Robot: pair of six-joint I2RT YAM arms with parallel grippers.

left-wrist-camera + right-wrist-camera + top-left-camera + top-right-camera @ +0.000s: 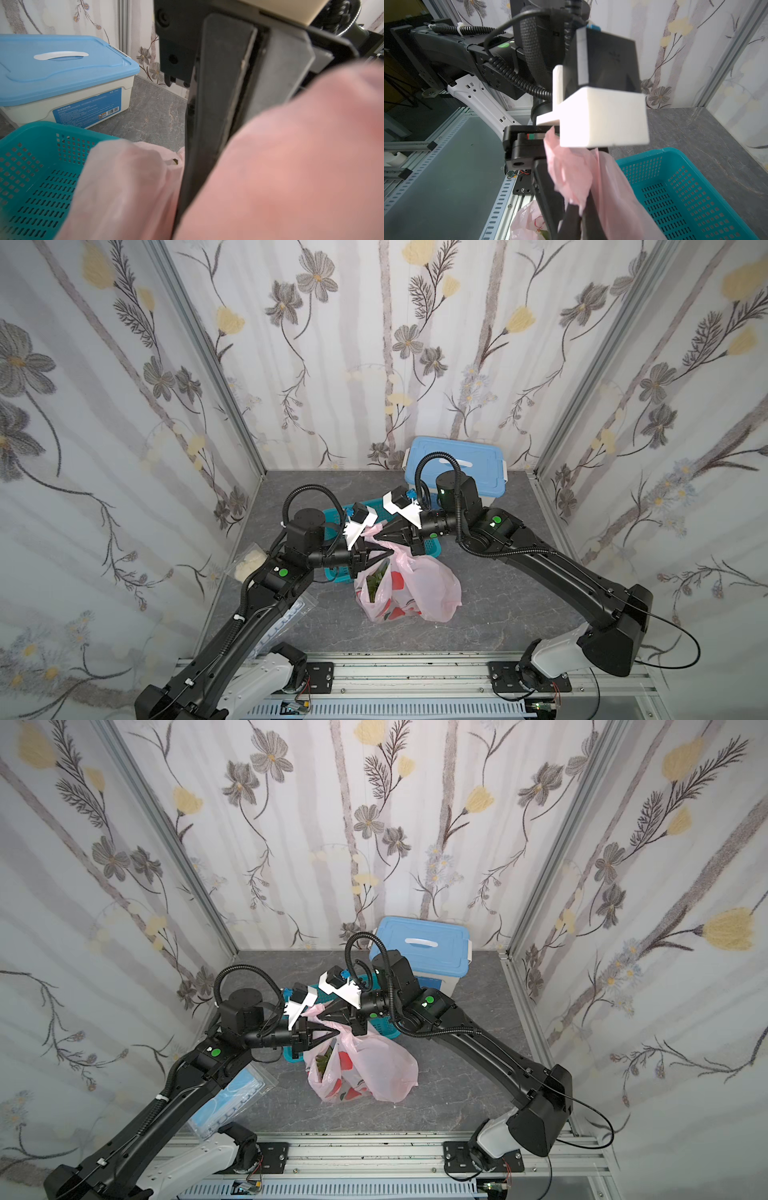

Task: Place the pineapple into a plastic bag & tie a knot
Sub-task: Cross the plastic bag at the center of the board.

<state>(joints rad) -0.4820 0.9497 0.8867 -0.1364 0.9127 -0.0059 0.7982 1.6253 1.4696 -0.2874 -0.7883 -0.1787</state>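
While the pouch of white lumps [249, 562] lies well out beyond the left end effector's outer side, the left end effector [391, 549] is pinched closed on one pink handle of the plastic bag [432, 587], its tip reaching across past the right one. Directly below both tips the bag sits on the worktop [511, 605], its mouth drawn upward, with green leaves of the pineapple [376, 578] showing inside. From the opposite side the right end effector [377, 536] is clamped tight on the other handle, so the two handles cross between the tips; whether a knot is there cannot be told. A teal basket [31, 129] stands just behind both, and a blue-lidded box [457, 460] beyond the right end effector.
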